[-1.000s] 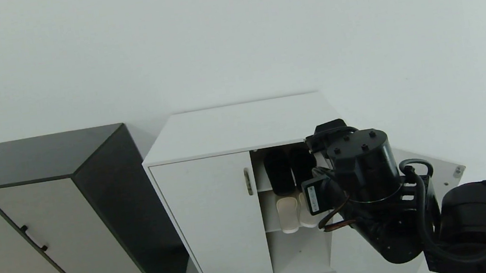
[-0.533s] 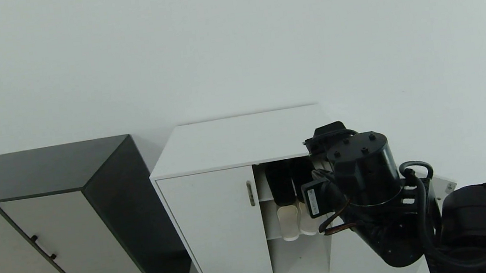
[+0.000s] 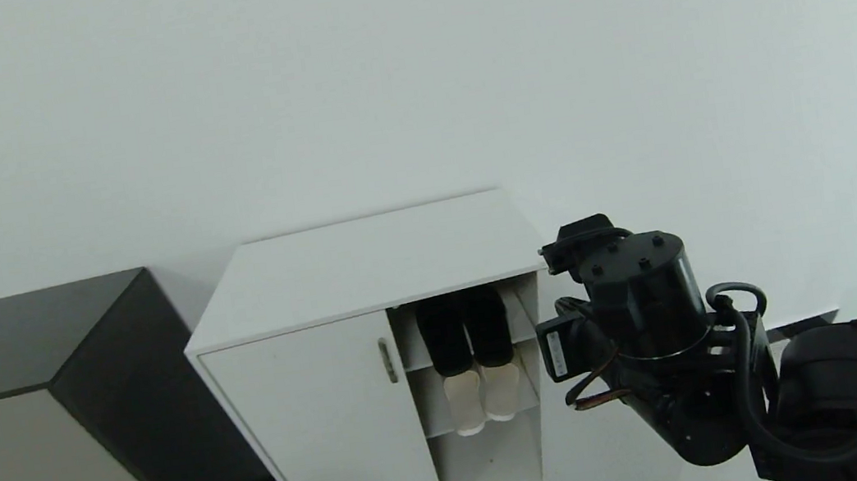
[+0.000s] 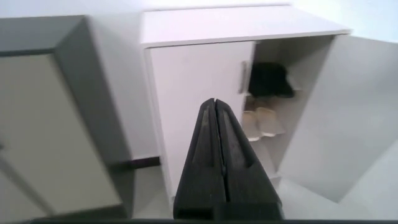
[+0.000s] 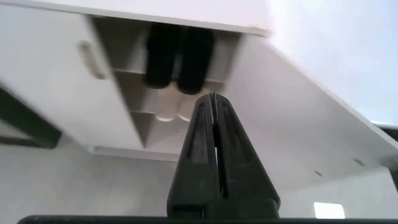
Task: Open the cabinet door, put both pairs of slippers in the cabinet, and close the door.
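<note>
Cabinet point(image 3: 365, 261) open on one side, both pairs shelved

This white cabinet stands in the lower middle of the head view. Its left door point(image 3: 330, 435) is shut, with a slim handle point(image 3: 387, 360) at the inner edge, and its right door point(image 4: 348, 118) is swung wide open. The black slippers point(image 3: 464, 335) lie side by side on the top shelf, their ends hanging over its front edge. The cream slippers point(image 3: 484, 395) lie the same way on the middle shelf, just below. The right arm point(image 3: 657, 343) takes up the lower right of the head view, near the open side. The left hand point(image 4: 214, 102) has its fingers pressed together on nothing, well apart from the cabinet front. The right hand point(image 5: 214, 96) is likewise closed tight and empty, facing the shelves. A dark cabinet point(image 3: 110, 398) stands just beside, at the lower left
</note>
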`<state>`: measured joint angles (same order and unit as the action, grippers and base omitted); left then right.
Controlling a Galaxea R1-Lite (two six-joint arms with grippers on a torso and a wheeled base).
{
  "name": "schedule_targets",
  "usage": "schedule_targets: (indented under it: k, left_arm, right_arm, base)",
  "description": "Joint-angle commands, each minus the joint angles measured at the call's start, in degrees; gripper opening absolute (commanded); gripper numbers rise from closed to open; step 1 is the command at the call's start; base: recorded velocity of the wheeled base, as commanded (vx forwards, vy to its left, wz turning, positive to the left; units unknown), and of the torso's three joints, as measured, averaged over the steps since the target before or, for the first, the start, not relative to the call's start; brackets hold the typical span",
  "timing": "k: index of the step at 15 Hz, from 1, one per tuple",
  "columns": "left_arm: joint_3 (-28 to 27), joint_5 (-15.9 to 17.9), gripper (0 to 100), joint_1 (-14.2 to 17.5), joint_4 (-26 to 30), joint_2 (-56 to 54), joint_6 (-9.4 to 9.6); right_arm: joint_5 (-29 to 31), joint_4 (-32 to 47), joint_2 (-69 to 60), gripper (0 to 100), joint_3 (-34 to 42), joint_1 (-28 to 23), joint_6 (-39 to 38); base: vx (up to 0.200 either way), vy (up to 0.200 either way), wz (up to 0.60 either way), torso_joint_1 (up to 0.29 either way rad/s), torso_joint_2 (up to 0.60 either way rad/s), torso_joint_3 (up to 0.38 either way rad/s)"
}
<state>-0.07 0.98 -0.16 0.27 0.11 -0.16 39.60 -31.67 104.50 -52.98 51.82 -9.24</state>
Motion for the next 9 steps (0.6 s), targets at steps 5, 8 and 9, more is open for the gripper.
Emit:
schedule_targets:
  k: [5,8,9]
  left_arm:
    - [-0.01,-0.01,0,-0.02,0.00,0.07,-0.02]
    - [-0.01,-0.01,0,-0.02,0.00,0.07,0.07]
    - [-0.01,-0.01,0,-0.02,0.00,-0.02,-0.02]
  right_arm:
    - [-0.84,-0.23,0.09,0,-0.98,-7.17,1.24]
    - [-9.45,-1.20,0.36,0,-3.45,-13.33,1.51]
    - [-11.21,-0.67,1.76,0,-6.08,-16.31,1.51]
  base:
    - [0.000,0.000,-0.36,0.002,0.00,0.001]
    - [-0.067,0.000,0.00,0.002,0.00,0.001]
    - [-0.200,0.000,0.00,-0.002,0.01,0.002]
